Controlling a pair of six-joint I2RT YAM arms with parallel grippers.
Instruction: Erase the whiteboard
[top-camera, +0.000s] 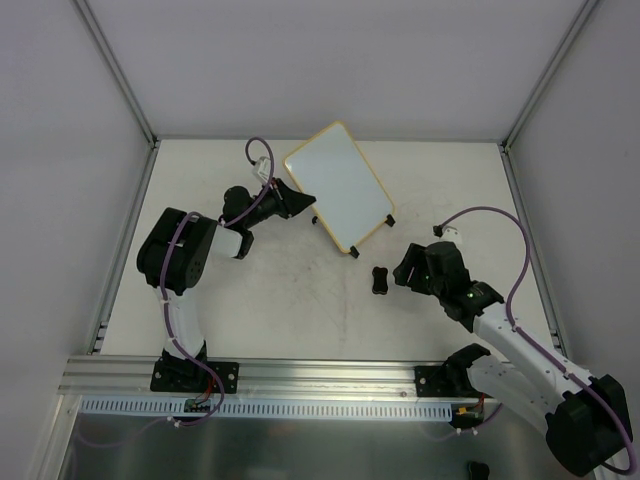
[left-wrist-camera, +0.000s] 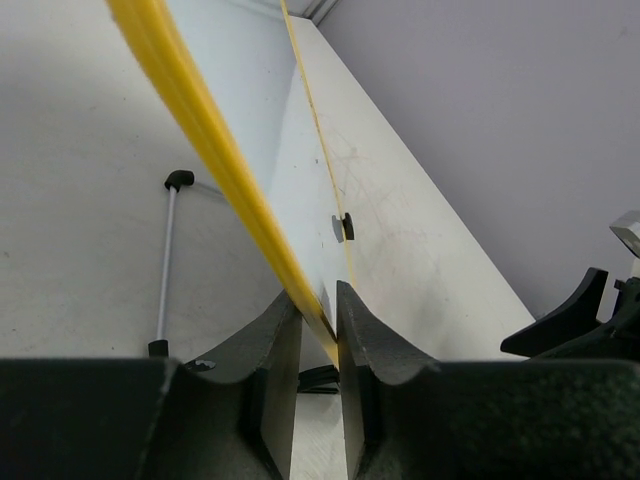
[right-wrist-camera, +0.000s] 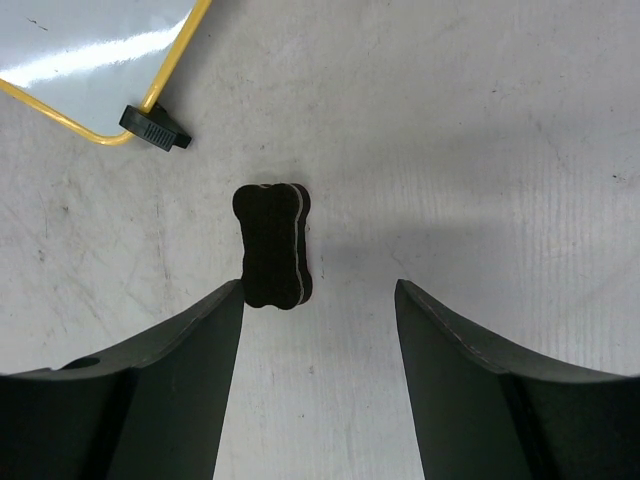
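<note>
The whiteboard (top-camera: 336, 185) is white with a thin yellow frame and black clip feet. It stands tilted at the table's middle back, and its face shows a small dark mark near one corner. My left gripper (top-camera: 296, 203) is shut on its left edge; the left wrist view shows the yellow frame (left-wrist-camera: 215, 140) pinched between my fingers (left-wrist-camera: 318, 335). The small black eraser (top-camera: 380, 281) lies on the table below the board's right corner. My right gripper (top-camera: 403, 273) is open just right of it; in the right wrist view the eraser (right-wrist-camera: 272, 246) lies beside my left fingertip (right-wrist-camera: 215, 320).
A black clip foot (right-wrist-camera: 154, 127) sits at the board's near corner (right-wrist-camera: 100, 90). A thin metal rod with a black tip (left-wrist-camera: 170, 250) shows behind the board. Grey walls enclose the table. An aluminium rail (top-camera: 300, 375) runs along the near edge.
</note>
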